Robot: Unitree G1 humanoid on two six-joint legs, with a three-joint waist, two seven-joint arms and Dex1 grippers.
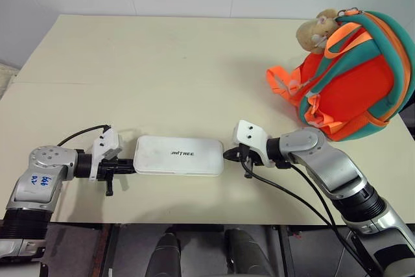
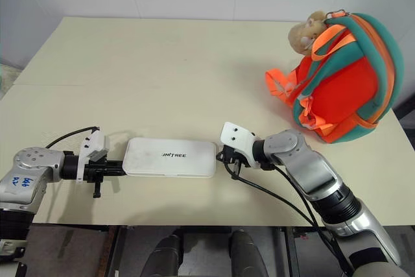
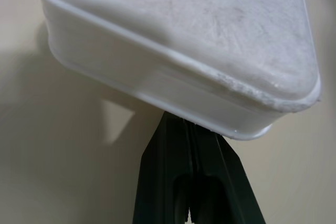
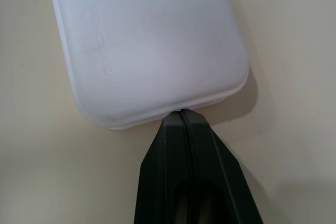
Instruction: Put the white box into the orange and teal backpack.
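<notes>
The white box [image 1: 178, 155] lies lengthwise near the table's front edge, its dark lettering facing up. My left gripper [image 1: 131, 166] is shut, and its tips touch the box's left end [image 3: 157, 93]. My right gripper [image 1: 227, 154] is also shut, its tips meeting the box's right end [image 4: 157, 77]. The box sits squeezed between the two closed tips; whether it is off the table I cannot tell. The orange and teal backpack [image 1: 353, 76] stands at the far right of the table, well away from both grippers, with a tan plush toy [image 1: 316, 30] at its top.
The beige table [image 1: 162, 63] stretches wide behind the box up to a white wall. Orange straps [image 1: 282, 82] trail from the backpack's left side onto the table. The table's front edge runs just below the box.
</notes>
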